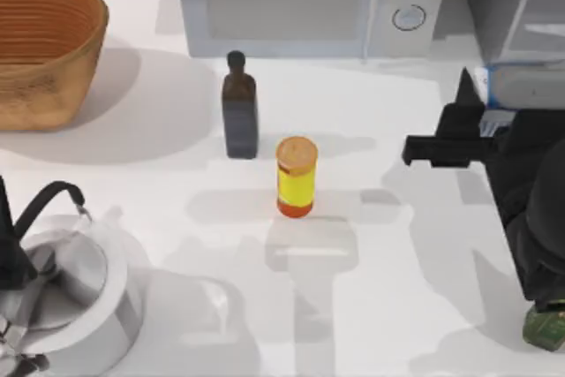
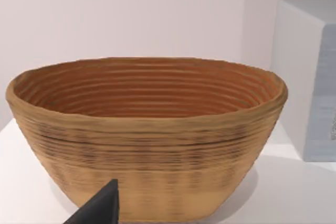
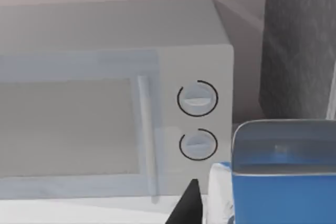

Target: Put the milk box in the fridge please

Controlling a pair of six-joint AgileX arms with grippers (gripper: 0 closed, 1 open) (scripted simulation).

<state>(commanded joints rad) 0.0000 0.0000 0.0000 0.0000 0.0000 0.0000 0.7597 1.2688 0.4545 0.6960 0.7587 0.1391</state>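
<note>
The milk box (image 1: pixel 525 86), blue on top and white below, is held off the table at the far right, just in front of the dark grey fridge (image 1: pixel 508 6). My right gripper (image 1: pixel 503 99) is shut on it, with one black finger against its left side and the other hidden behind it. The right wrist view has the milk box (image 3: pixel 283 177) close up, one fingertip (image 3: pixel 189 205) beside it and the fridge (image 3: pixel 299 45) behind. My left gripper (image 1: pixel 7 245) is parked at the left edge, open and holding nothing.
A light grey microwave (image 1: pixel 300 2) stands at the back centre, left of the fridge. A yellow jar (image 1: pixel 296 176) and a dark bottle (image 1: pixel 239 116) stand mid-table. A wicker basket (image 1: pixel 40 46) is back left, a kettle (image 1: pixel 66 284) front left, a green carton (image 1: pixel 543 326) front right.
</note>
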